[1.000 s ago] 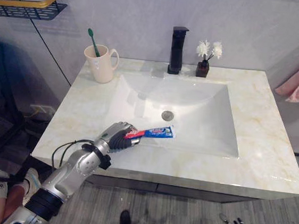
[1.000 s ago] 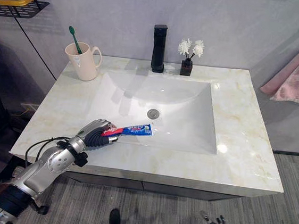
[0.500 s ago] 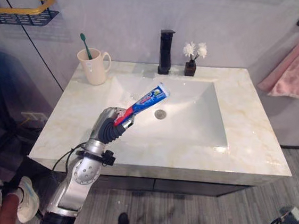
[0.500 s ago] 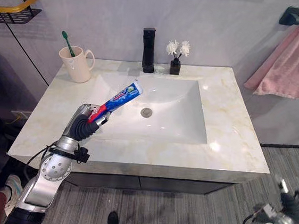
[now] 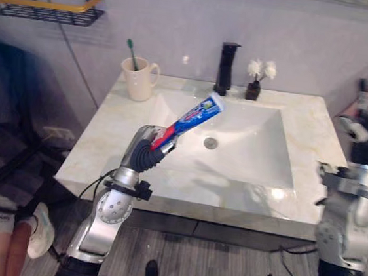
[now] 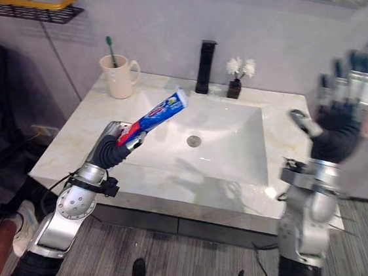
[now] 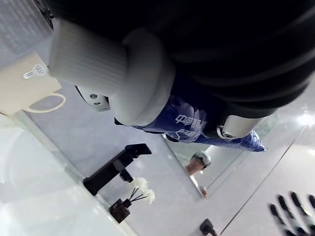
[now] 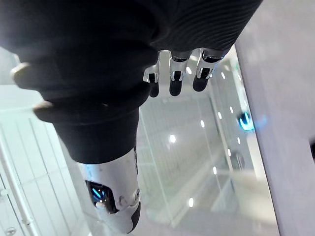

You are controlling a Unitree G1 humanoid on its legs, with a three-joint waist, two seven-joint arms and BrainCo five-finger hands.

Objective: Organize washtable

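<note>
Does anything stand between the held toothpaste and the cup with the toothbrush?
Nothing visible does. The left hand holds the toothpaste above the sink, at its front left; only bare countertop lies between it and the cup.

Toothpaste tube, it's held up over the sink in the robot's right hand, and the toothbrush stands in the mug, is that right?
No: the left hand, not the right, holds the toothpaste tube up over the sink, as the left eye view shows; the right hand is raised open. The toothbrush does stand in the mug.
</note>
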